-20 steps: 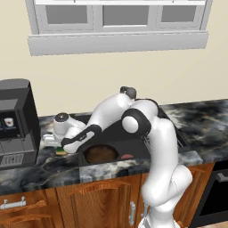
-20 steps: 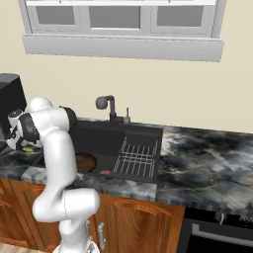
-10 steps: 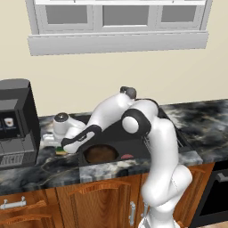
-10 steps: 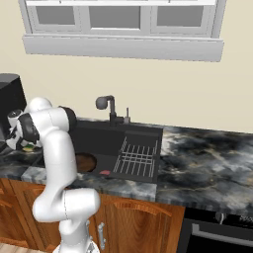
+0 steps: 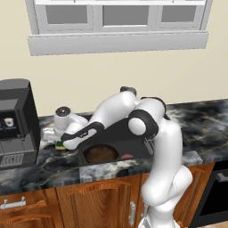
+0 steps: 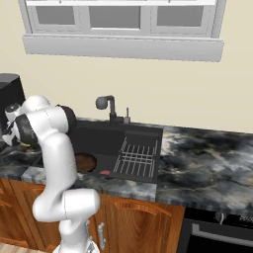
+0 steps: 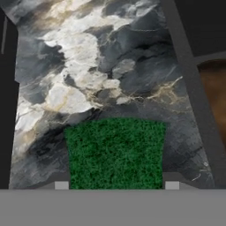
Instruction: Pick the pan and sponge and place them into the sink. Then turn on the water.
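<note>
Just off the marble counter, at 9 o'clock of the sink, the gripper has the sponge clamped between its fingers; pan already in basin. Next, prob: keep lifting, carry sponge over rim

Place: a rendered home kitchen.
Tabletop: dark marble with pale veins, running along a cream wall.
Sink: black basin set into the tabletop, with a dark grey faucet and a wire rack inside.
Cabinets: brown wooden doors with curved handles below the tabletop.
Window: white-framed panes over a wide white sill above the sink.
Appliances: black coffee machine at the left; a dark oven front at the lower right.
</note>
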Motion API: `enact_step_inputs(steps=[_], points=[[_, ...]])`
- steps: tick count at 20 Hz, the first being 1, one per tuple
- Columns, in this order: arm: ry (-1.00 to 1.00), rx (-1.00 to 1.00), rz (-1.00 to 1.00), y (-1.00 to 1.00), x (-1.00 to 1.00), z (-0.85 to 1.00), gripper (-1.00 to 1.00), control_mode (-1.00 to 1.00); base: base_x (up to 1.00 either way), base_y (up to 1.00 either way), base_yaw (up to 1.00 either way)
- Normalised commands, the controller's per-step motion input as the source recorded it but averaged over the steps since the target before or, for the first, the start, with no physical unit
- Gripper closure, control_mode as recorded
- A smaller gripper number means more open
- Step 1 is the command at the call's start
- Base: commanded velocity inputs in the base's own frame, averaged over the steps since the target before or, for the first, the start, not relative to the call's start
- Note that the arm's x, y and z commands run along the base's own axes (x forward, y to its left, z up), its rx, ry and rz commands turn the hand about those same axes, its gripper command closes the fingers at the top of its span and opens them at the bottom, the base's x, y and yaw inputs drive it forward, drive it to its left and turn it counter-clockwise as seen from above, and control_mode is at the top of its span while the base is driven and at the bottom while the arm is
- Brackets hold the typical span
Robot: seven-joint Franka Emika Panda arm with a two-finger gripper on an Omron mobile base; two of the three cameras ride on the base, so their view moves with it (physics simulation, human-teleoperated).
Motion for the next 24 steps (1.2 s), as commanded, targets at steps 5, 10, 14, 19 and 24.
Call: enact_step_inputs(steps=[5,10,14,19,24], points=[[0.05,0.01,-0.08,-0.25,-0.01,0.12,1.0,-1.0,0.0,0.0,0.0],[0.04,0.0,-0.12,-0.31,-0.05,0.08,1.0,-1.0,0.0,0.0,0.0],[0.04,-0.01,-0.12,-0.3,-0.05,0.04,1.0,-1.0,0.0,0.0,0.0],[0.03,-0.01,-0.13,-0.28,-0.04,0.01,1.0,-1.0,0.0,0.0,0.0],[0.01,-0.02,-0.14,-0.28,-0.03,0.0,1.0,-1.0,0.0,0.0,0.0]])
